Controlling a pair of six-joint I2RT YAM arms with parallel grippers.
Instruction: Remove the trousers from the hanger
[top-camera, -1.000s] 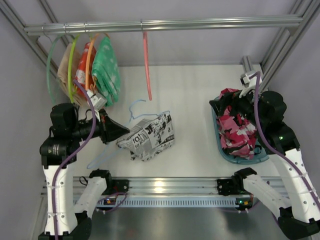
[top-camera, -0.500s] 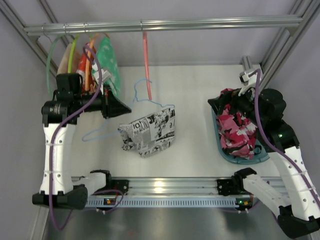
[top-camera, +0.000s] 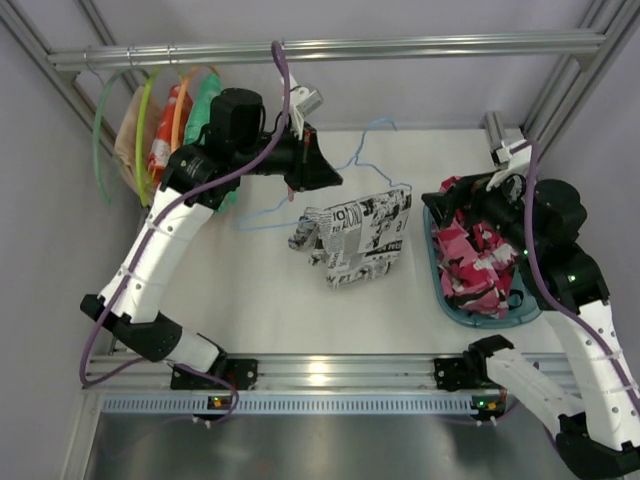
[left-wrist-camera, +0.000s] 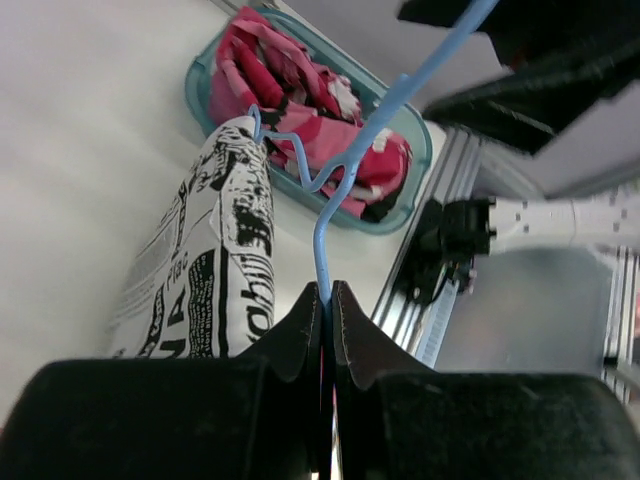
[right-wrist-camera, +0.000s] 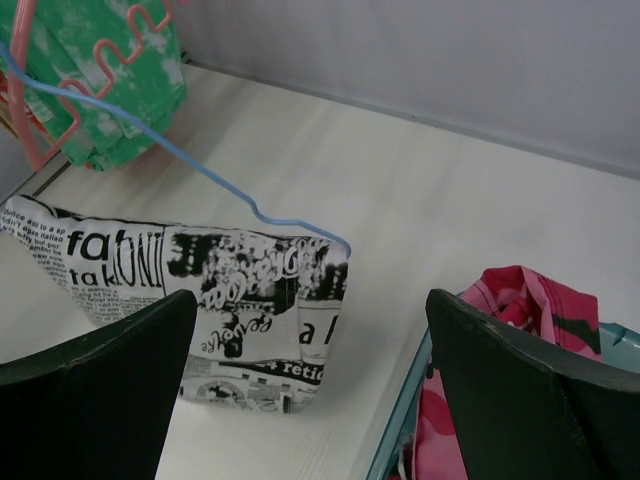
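Since a second ago, left claw (top-camera: 330, 172) swung from lower left to upper centre, clamped tight on the hanger (top-camera: 262, 222). Trousers (top-camera: 360, 240) still hang on it, mid-frame. I read right claw (right-wrist-camera: 310, 300) spread wide, empty, by the basket (top-camera: 490, 318).

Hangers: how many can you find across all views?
5. Left on the rail: green hanger, yellow-green hanger, orange hanger. The pink hanger shows best in the right wrist view. The light-blue hanger is in the left pincer. Others may be hidden.
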